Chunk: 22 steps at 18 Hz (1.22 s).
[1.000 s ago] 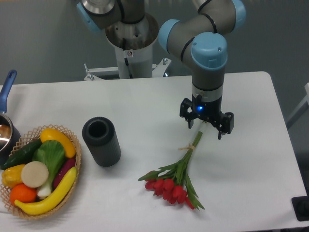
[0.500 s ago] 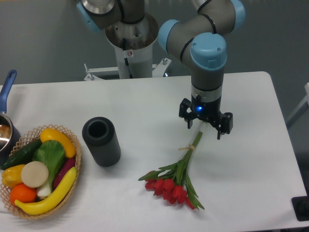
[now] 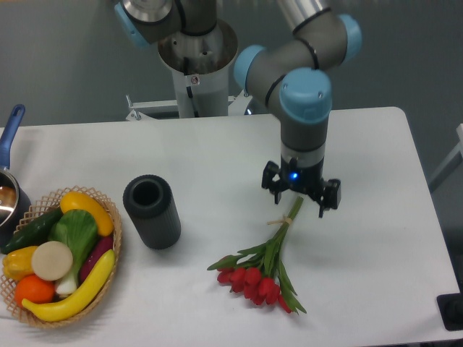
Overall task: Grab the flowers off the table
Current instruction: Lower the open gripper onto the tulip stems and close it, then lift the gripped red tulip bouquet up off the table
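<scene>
The flowers (image 3: 262, 269) lie flat on the white table (image 3: 376, 238). Their red buds point toward the front edge and their green stems run up and to the right, tied with pale string (image 3: 278, 223). My gripper (image 3: 299, 199) hangs straight down over the upper stem ends, open, with one finger on each side of the stems. Its fingertips are well above the tabletop. The very top of the stems is hidden behind the gripper.
A black cylinder (image 3: 152, 212) stands on the table left of the flowers. A wicker basket (image 3: 113, 220) of toy vegetables and fruit sits at the front left. A pot with a blue handle (image 3: 11, 130) is at the left edge.
My gripper has moved a little down and to the left, closer along the stems toward the string. The flowers have not moved.
</scene>
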Each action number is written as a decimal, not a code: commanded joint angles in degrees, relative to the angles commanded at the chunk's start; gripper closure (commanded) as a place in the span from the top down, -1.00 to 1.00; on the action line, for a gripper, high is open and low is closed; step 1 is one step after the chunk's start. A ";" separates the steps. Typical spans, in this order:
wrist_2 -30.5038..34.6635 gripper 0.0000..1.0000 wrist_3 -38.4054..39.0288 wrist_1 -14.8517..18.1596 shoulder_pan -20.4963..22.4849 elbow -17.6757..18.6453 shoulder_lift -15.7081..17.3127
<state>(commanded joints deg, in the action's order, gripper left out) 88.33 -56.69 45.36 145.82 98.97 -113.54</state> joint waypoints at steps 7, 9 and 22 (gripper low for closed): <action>0.00 1.00 -0.17 -1.06 -0.88 -0.88 -5.02; -0.09 1.00 -1.22 -1.06 -0.97 -1.32 -6.25; -0.44 -1.00 -0.71 -0.89 -1.68 -1.76 -8.19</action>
<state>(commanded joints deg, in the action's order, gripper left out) 87.89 -57.40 44.47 144.14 97.21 -121.73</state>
